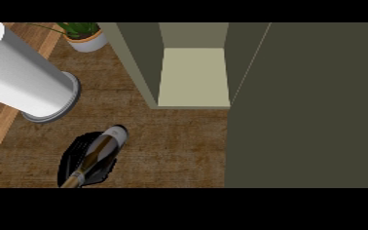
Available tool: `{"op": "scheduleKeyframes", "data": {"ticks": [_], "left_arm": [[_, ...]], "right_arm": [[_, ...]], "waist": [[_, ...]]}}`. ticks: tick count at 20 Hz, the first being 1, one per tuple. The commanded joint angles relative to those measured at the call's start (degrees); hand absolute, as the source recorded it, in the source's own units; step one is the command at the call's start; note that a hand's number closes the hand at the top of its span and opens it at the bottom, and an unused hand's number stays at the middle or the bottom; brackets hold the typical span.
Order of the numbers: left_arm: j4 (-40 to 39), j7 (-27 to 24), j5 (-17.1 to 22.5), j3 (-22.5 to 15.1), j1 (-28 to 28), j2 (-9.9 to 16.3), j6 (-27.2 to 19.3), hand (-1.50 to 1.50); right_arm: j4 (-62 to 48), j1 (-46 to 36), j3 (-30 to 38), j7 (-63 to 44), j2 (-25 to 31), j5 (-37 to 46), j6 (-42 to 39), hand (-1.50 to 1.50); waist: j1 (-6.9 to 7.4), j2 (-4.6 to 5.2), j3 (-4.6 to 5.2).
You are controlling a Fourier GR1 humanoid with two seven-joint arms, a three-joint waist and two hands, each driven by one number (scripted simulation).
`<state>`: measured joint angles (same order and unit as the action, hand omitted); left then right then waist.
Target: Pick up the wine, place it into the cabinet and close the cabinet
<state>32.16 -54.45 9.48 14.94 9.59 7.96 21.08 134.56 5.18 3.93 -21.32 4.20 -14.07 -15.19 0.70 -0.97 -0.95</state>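
Dark wine bottle point(97, 156) held in a black hand above the brown wood-grain counter point(173, 141), left of the open olive-green cabinet point(193, 78).

Its long axis runs diagonally, one end toward the lower left edge, the other up and right toward the cabinet's pale shelf. A white-grey cylindrical object stands at upper left; neither hand's fingers can be made out. A potted green plant point(84, 35) stands behind.

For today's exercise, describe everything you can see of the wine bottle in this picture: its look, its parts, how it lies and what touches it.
The wine bottle is dark brown, seemingly glass, with a pale grey-white end pointing up toward the cabinet and a tan, narrower end toward the lower left. It appears tilted, seen lengthwise from above, over the brown counter. A black hand curls round its sides, leaving most of the body in view. No label shows. It sits left of and below the open cabinet, not inside it.
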Motion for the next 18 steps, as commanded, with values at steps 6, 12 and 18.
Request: {"op": "scheduleKeyframes", "data": {"ticks": [6,12,18], "left_arm": [[20.6,5.7,1.2,-8.6,-13.0,-7.4,4.4,1.5],[45.2,21.4,7.3,-14.4,-23.7,-7.9,0.8,1.5],[62.6,34.4,12.1,-21.1,-26.2,-7.9,-7.7,1.5]], "right_arm": [[-5.2,-2.2,-1.8,3.0,-2.0,4.2,0.9,-1.5],[2.0,2.1,-3.7,0.4,-2.2,2.9,0.4,-1.5],[-5.4,-4.5,-3.8,0.6,-2.2,4.9,1.6,-1.5]], "waist": [[0.62,0.68,0.79],[-0.25,0.73,0.86],[-0.08,0.95,0.91]]}}
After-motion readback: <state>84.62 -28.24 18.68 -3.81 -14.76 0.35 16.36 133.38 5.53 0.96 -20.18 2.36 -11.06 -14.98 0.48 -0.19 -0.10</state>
